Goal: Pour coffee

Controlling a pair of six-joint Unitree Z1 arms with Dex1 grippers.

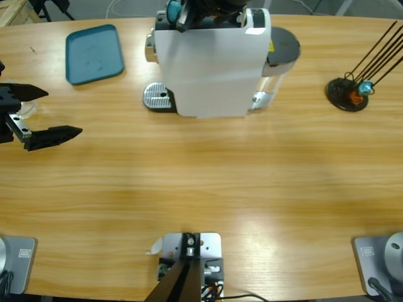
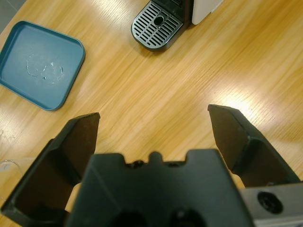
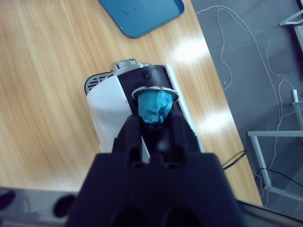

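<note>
In the high view the coffee machine (image 1: 214, 63) stood at twelve o'clock on the table (image 1: 208, 182), with the tray (image 1: 94, 53) at ten o'clock and a rack (image 1: 349, 94) at two o'clock. The left gripper (image 1: 47, 113) waited at nine o'clock, jaws apart and empty. The right gripper (image 1: 179, 16) was over the top of the machine. In the left wrist view the drip grate (image 2: 157, 26) lay at twelve o'clock, well apart from the spread jaws. In the right wrist view the right gripper (image 3: 152, 124) was clamped on a blue capsule (image 3: 154, 108), right above the machine's dark top. The step seemed to be loading the capsule; next it probably needed lowering into the slot.
</note>
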